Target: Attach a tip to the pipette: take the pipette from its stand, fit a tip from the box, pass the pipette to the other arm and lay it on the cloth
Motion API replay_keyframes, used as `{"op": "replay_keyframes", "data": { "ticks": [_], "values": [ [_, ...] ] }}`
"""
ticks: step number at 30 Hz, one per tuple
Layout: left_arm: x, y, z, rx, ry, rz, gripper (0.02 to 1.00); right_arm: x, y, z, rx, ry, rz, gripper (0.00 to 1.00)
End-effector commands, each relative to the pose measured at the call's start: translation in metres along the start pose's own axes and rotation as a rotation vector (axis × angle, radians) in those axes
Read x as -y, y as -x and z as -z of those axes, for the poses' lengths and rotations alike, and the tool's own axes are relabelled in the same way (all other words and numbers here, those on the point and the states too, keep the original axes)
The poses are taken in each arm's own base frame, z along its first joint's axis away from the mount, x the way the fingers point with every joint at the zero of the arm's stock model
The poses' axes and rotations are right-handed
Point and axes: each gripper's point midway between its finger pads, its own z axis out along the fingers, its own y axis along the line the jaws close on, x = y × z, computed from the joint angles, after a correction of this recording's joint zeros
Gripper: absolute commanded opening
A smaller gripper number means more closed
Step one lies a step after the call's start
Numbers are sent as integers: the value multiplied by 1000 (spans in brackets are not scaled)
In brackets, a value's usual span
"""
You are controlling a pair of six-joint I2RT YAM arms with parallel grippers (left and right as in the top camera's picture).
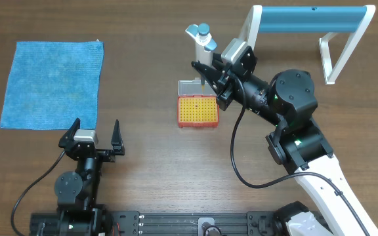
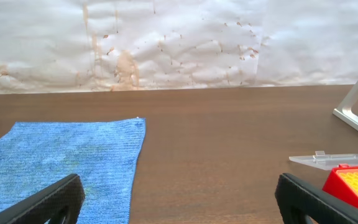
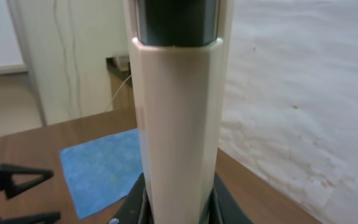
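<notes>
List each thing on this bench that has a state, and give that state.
stand, upright
tip box, open, lid folded back
cloth, spread flat
pipette, upright, gripped, off the stand
left end effector, open, holding nothing
right end effector, shut on the pipette

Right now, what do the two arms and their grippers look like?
Both arms are black with rounded joints and loose black cables. The left gripper has slim, pointed black fingers and a pale camera block. The right gripper is black too; its arm has a white lower link and green lights.
</notes>
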Motion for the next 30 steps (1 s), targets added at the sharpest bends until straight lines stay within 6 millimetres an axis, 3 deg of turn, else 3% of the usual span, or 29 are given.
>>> {"op": "replay_keyframes", "data": {
  "ticks": [1,3,6,9,15,19,22,23,25,30],
  "values": [
    [5,-1,0,-3,-26,-12,998,-22,8,5,18,161,26,75],
    [11,8,0,35,-60,8,998,-27,5,5,15,212,19,75],
    [29,42,6,153,-177,94,1000,-29,2,6,11,241,13,73],
    [33,71,14,224,-209,148,998,-24,2,7,11,229,13,75],
    [43,106,14,120,-252,10,998,-20,4,11,21,234,22,73],
    [66,144,-3,25,-394,-25,998,-28,7,16,34,298,30,75],
    [91,177,-22,-14,-571,-6,998,-35,7,22,40,363,30,75],
    [107,197,-26,-12,-690,8,998,-41,8,26,43,405,30,77],
    [122,217,-25,14,-813,1,998,-48,8,29,45,451,26,73],
    [157,257,7,140,-1205,-88,998,-60,8,36,36,537,-28,75]
  ]
}}
